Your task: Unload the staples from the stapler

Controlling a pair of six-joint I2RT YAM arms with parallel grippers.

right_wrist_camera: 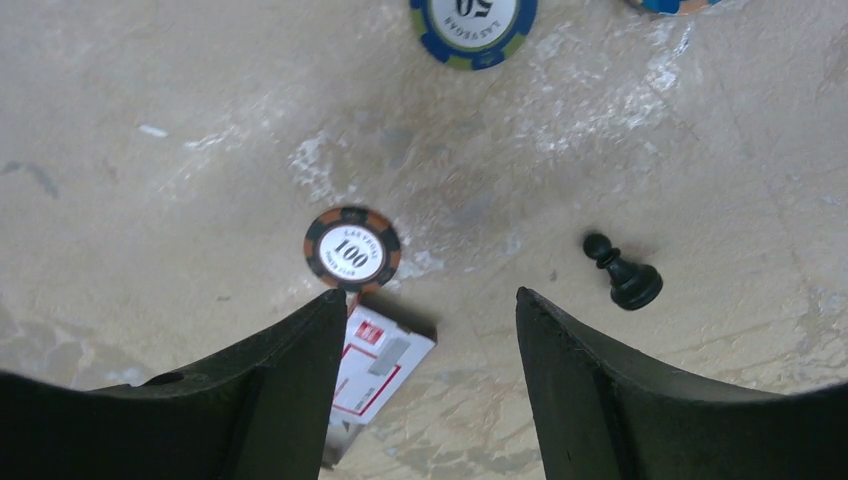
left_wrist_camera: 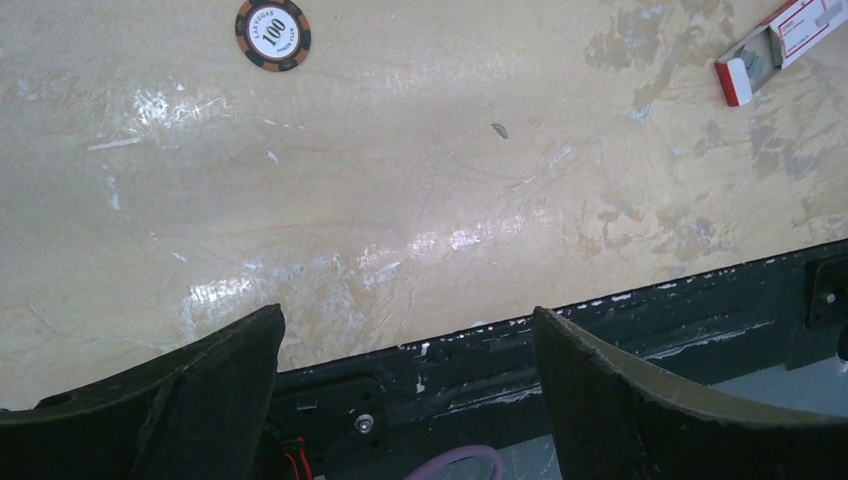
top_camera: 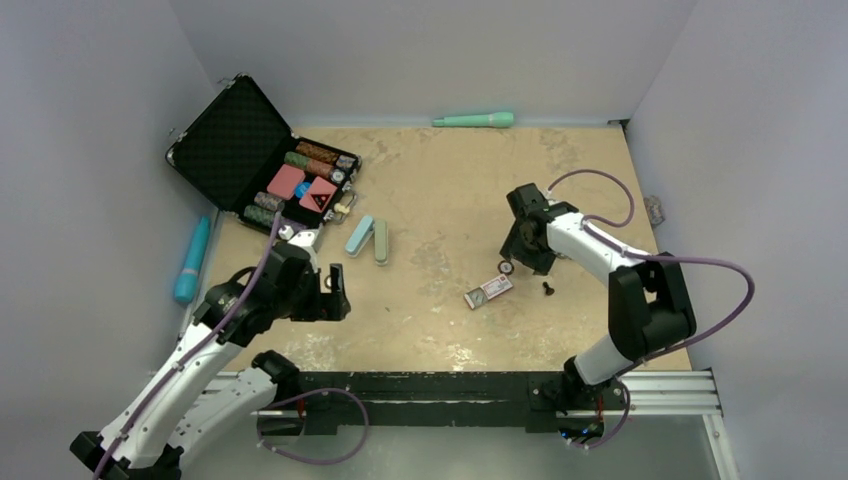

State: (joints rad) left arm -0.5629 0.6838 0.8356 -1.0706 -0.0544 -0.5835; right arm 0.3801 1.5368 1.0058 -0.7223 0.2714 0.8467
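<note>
My right gripper hangs spread over the staple box, empty. The left gripper, spread too, hovers near the stapler, probably to steady it.

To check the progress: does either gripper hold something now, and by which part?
Nothing is held. The left gripper and the right gripper are both open, with nothing between their jaws.

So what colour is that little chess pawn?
Black; the pawn shows best in the right wrist view.
</note>
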